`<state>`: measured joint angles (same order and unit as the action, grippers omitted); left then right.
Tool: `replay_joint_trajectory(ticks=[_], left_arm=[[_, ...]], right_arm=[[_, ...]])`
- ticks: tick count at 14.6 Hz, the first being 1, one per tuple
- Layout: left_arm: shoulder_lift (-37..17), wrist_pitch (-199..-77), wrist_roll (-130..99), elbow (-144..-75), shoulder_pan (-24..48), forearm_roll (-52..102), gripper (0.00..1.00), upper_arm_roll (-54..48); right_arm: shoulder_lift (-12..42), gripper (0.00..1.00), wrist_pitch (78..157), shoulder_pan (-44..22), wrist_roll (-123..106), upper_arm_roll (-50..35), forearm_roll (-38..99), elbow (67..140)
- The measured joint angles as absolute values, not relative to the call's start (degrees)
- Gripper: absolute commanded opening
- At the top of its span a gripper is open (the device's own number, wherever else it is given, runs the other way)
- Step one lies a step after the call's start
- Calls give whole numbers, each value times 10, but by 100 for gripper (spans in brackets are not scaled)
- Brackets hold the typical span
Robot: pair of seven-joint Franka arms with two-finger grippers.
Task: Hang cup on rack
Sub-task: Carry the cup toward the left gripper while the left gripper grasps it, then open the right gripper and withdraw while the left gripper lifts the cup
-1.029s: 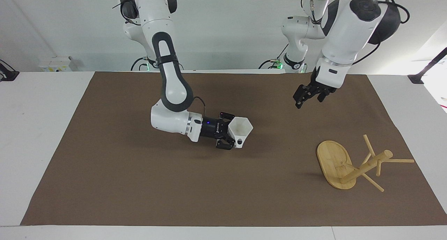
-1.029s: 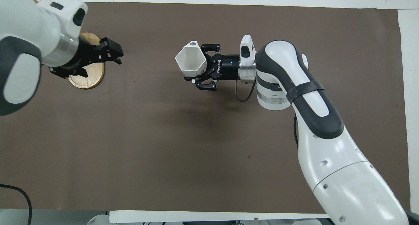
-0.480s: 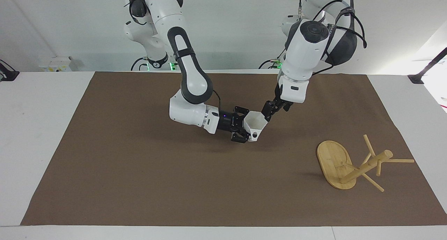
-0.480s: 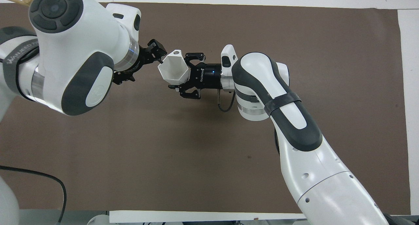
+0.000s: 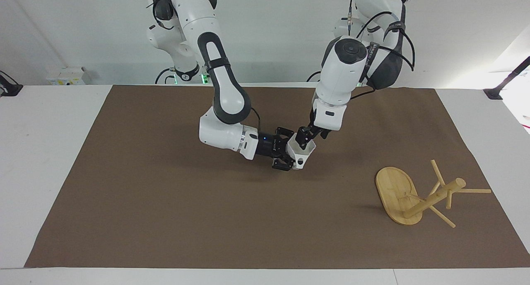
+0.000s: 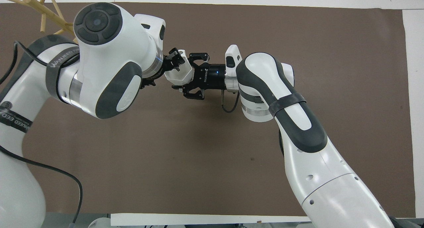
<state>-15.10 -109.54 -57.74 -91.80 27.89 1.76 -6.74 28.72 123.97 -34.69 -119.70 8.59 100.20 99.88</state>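
The cup (image 5: 301,151) was up in the air over the middle of the brown mat (image 5: 165,202), tipped on its side with its mouth toward the left arm's end of the table. The right gripper (image 5: 287,154) lay level and clamped it by the base, one finger on each side. The cup's handle with its round hole faced away from the robots.

The left gripper (image 5: 305,136) came down almost straight from above, and its fingers were at the cup's rim; how wide they stood could not be told. In the overhead view the left gripper (image 6: 175,59) met the cup (image 6: 179,74) at the rim edge farther from the robots, and the left arm's bulk covered much of the mat beside it.

The rack (image 5: 418,194) stood upright on the mat near the left arm's end, farther from the robots than the cup and well apart from it. Its oval base lay flat, and the post pointed up, with pegs out to several sides. In the overhead view only its post and pegs (image 6: 43,9) showed past the left arm.

Between cup and rack the mat was bare. Open mat also ran toward the right arm's end.
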Motion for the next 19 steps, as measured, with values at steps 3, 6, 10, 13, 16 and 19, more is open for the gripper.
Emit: replay_joint_trajectory(ticks=[3,6,10,13,16,19], left_arm=[[-151,-1103,-579,-925,283,18,0,-66],[-151,-1111,-581,-924,282,20,0,-64],[-151,-1117,-581,-923,281,20,0,-63],[-149,-1126,-584,-923,268,7,0,-61],[-149,-1183,-583,-928,216,-4,0,-53],[-138,-1274,-583,-969,176,-5,0,-52]], right_arm=[[287,18,1247,-347,-1198,86,1002,1000],[287,19,1250,-349,-1198,85,1003,1000],[287,100,1256,-349,-1199,85,1004,997],[288,100,1261,-348,-1199,86,1009,992],[272,100,1257,-337,-1199,88,1009,1001],[222,100,1247,-312,-1199,90,990,1049]])
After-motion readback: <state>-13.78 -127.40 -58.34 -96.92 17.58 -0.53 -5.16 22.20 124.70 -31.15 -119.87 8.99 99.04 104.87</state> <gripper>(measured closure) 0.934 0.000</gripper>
